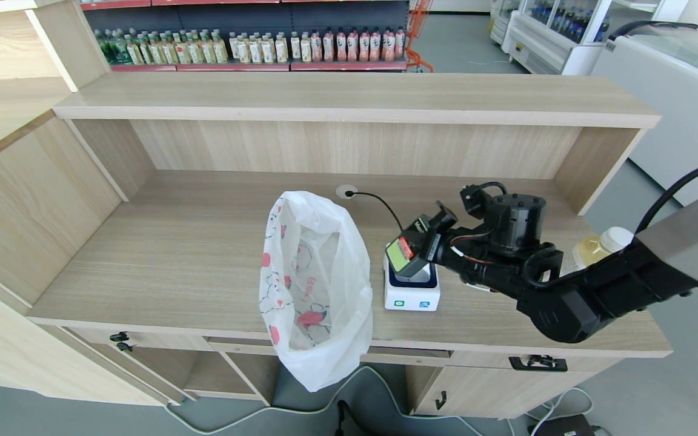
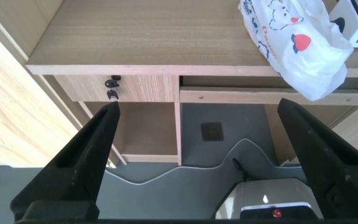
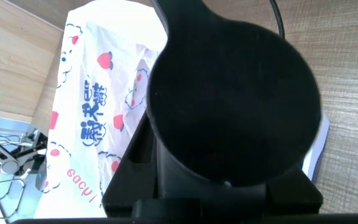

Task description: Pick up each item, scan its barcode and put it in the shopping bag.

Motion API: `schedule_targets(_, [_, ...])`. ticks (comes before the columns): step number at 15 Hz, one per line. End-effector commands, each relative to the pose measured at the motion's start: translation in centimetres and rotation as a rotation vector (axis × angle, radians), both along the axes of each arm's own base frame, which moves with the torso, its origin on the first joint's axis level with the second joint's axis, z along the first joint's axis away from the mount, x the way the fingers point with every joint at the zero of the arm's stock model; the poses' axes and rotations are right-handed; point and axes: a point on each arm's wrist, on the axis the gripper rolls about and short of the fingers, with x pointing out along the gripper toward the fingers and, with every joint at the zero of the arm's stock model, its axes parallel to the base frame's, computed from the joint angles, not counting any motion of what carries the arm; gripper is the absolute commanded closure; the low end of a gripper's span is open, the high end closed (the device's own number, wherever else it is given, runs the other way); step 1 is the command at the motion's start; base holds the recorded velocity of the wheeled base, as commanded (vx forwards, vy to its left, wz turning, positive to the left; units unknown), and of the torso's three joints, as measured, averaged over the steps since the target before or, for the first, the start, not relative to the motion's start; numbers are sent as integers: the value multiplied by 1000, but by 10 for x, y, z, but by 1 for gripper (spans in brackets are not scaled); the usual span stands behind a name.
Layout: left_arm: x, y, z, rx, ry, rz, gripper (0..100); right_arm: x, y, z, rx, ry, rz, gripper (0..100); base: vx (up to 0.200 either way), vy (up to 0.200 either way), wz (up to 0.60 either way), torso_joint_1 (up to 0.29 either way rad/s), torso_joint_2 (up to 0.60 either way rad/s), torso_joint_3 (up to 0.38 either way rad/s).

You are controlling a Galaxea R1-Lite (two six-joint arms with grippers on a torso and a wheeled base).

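Observation:
My right gripper (image 1: 426, 243) is shut on a dark item with a green and red label (image 1: 402, 253), holding it just above the white scanner base (image 1: 411, 295) on the counter. In the right wrist view the item's round dark end (image 3: 235, 99) sits between the fingers, with the scanner's white edge (image 3: 321, 146) behind it. The white shopping bag with red prints (image 1: 315, 284) stands open just left of the scanner and hangs over the counter's front edge (image 2: 297, 43) (image 3: 98, 118). My left gripper (image 2: 197, 155) is open and holds nothing, below and in front of the counter edge.
A bottle of yellowish drink with a white cap (image 1: 600, 245) stands on the counter behind my right arm. A black cable (image 1: 379, 206) runs from a grommet (image 1: 346, 192) to the scanner. The counter has a raised back shelf (image 1: 349, 97) and side walls; drawers (image 2: 123, 87) lie under it.

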Motion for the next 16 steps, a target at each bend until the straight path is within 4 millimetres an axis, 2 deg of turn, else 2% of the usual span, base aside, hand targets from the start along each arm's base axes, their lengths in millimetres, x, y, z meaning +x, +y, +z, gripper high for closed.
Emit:
schedule_targets(1, [0, 0, 0, 0, 0, 0, 0, 0, 0, 2, 4, -4, 0, 100, 0, 0, 0, 0, 0, 0])
schedule_targets(4, [0, 0, 0, 3, 0, 0, 0, 0, -8, 17, 26, -39, -4, 100, 0, 0, 0, 0, 0, 0])
schedule_targets(6, [0, 0, 0, 1, 0, 1, 0, -24, -25, 59, 18, -153, -9, 100, 0, 0, 0, 0, 0, 0])
schedule_targets(7, [0, 0, 0, 1, 0, 0, 0, -41, -33, 69, -63, -231, -2, 100, 0, 0, 0, 0, 0, 0])
schedule_targets(9, [0, 0, 0, 0, 0, 0, 0, -68, -42, 77, -224, -368, 36, 100, 0, 0, 0, 0, 0, 0])
schedule_targets(10, [0, 0, 0, 7, -1, -1, 0, -84, -47, 80, -292, -447, 89, 100, 0, 200, 0, -2, -2, 7])
schedule_targets(11, [0, 0, 0, 9, -1, -1, 0, -90, -47, 79, -330, -475, 104, 100, 0, 200, 0, 7, 7, 7])
schedule_targets(16, [0, 0, 0, 4, 0, 0, 0, -94, -45, 80, -389, -549, 187, 100, 0, 200, 0, 1, 0, 3])
